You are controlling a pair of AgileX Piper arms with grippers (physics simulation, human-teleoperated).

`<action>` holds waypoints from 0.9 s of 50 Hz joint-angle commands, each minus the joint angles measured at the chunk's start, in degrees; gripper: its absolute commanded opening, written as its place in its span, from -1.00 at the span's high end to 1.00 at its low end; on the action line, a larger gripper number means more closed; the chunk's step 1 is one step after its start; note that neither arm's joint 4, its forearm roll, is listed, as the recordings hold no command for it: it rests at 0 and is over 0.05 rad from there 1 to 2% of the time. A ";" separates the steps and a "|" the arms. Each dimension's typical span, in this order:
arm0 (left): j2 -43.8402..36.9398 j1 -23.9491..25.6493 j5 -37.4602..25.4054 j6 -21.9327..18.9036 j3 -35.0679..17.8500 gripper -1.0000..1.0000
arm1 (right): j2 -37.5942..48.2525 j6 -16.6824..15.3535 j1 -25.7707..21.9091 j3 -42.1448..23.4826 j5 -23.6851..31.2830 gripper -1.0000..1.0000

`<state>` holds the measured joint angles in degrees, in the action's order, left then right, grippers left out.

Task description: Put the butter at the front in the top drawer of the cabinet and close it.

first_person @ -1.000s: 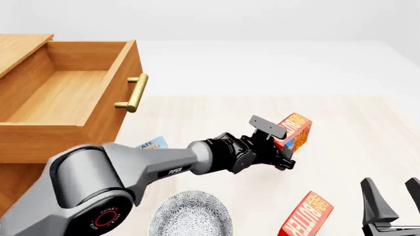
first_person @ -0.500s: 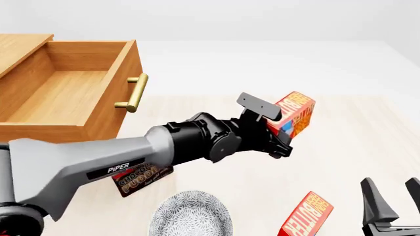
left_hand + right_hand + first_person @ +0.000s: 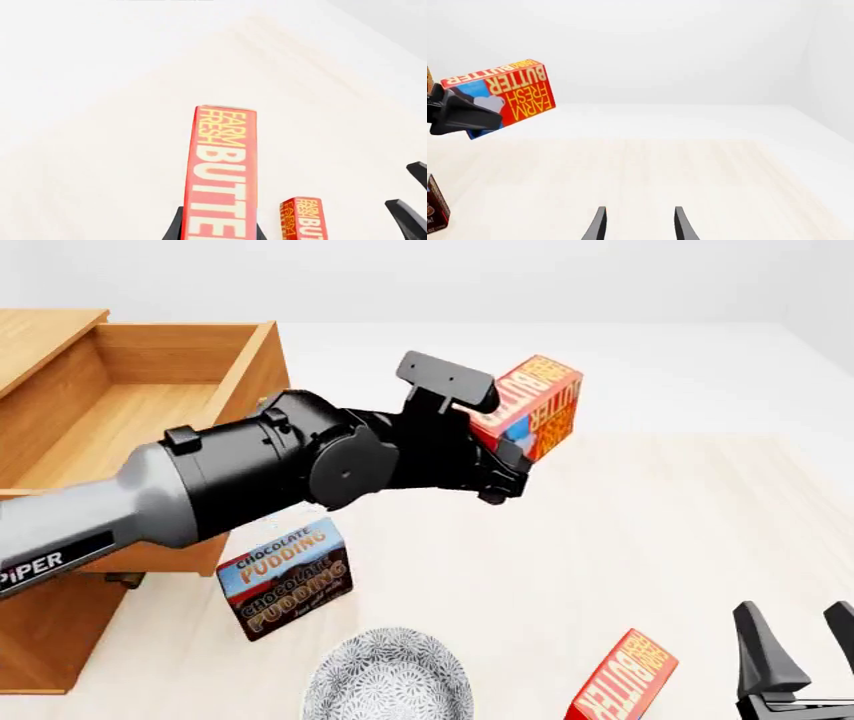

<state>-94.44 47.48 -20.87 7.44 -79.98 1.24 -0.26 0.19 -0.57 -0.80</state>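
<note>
Butter [image 3: 531, 406] now higher, nearer top drawer [image 3: 147, 430]; left claw [image 3: 483, 440] clamped around it

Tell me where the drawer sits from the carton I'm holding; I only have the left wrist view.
Observer: In the front view the top drawer stands open to the left of the butter, which the left hand holds clear of the table.
Operator: Report anything under my arm.
Observer: A pudding box stands on the table under the left arm, close to the drawer's front, with a patterned plate nearer the camera.
Operator: Give me the right hand's state.
Observer: The right hand is open and empty, low at the right, beside the other butter carton.
</note>
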 commanded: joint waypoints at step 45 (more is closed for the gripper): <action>21.53 -17.74 -20.88 -7.35 -2.30 1.00 | -0.17 0.03 -0.05 0.14 0.07 -1.00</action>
<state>-75.99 32.93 -38.61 2.79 -80.53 1.24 -0.27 0.19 -0.57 -0.80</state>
